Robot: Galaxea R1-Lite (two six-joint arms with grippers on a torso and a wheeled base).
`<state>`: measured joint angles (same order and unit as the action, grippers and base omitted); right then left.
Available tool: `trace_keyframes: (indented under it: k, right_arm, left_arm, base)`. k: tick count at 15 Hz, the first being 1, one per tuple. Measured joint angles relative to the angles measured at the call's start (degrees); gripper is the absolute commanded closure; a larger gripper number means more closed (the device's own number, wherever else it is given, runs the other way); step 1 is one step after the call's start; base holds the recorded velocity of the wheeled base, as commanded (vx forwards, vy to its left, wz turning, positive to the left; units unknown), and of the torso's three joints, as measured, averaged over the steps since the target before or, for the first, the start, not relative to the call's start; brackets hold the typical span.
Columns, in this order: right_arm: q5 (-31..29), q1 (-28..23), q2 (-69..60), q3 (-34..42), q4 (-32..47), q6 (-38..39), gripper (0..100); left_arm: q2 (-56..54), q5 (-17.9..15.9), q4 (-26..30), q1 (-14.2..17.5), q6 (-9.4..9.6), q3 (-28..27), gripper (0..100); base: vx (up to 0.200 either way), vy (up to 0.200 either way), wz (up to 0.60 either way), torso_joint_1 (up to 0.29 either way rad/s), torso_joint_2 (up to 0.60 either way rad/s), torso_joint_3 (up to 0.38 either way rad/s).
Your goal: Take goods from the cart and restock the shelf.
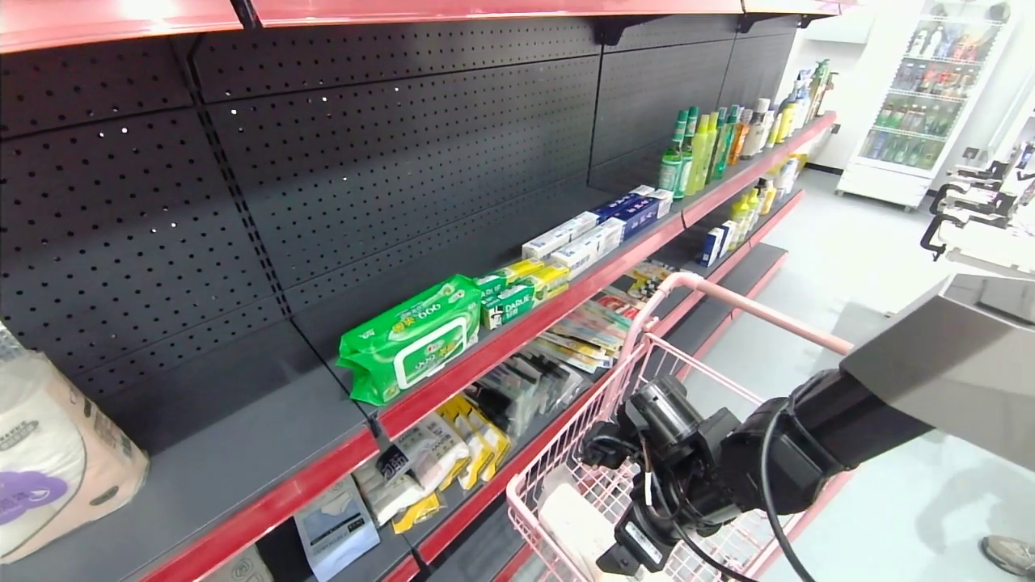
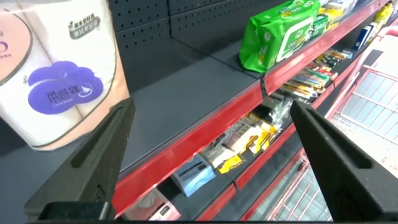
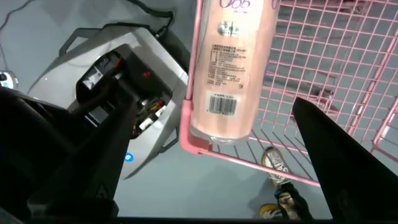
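Head view first: the long black pegboard shelf with the red front lip point(image 1: 517, 335) has a big bare stretch between the plastic-wrapped pack of white toilet rolls point(image 1: 48, 461) at the left end and the flat green pack of wet wipes point(image 1: 408, 335). I'd guess that gap is where the stock is meant to go. The pink wire shopping cart point(image 1: 732, 303) sits right up against the lower shelves, handy for both arms. The right arm point(image 1: 808, 453) hangs down into its basket, over a pale pink plastic-wrapped pack point(image 1: 570, 517) lying in there.

Left wrist view: the left gripper point(image 2: 211, 106) is spread wide with nothing in it, held in front of the bare part of the shelf point(image 2: 205, 127), near the toilet rolls point(image 2: 56, 74). It looks like it's just keeping out of the way.

Right wrist view: the right gripper point(image 3: 214, 106) is wide open too and empty, pointing down at the pink pack point(image 3: 233, 62). The pack lies along the cart's point(image 3: 336, 74) end wall, barcode side up. The fingers sit either side of it but apart from it, so nothing's been picked yet. Next it probably has to drop lower and close across the narrow width. The wrap looks soft, so it'll likely squash a bit.
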<state>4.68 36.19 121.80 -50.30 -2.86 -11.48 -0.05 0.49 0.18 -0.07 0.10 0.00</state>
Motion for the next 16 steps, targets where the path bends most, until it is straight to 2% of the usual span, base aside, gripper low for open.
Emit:
trace_keyframes:
  k: [5, 11, 16]
  right_arm:
    - [-3.0, 1.2, 3.3, -1.5, -0.4, -3.2, 0]
    - [-3.5, 2.1, 5.3, -5.2, -0.4, -3.2, 0]
    - [-5.4, 2.3, 6.4, -5.7, -0.5, -2.9, 0]
  left_arm:
    - [0.0, 0.0, 0.0, 0.0, 0.04, 0.0, 0]
    - [0.0, 0.0, -0.1, 0.0, 0.28, 0.0, 0]
    - [0.0, 0.0, -0.1, 0.0, 0.3, 0.0, 0]
  base:
    - [0.0, 0.0, 0.0, -0.11, 0.24, 0.129]
    - [0.0, 0.0, 0.0, -0.146, 0.33, 0.184]
    - [0.0, 0.0, 0.0, -0.018, 0.05, 0.026]
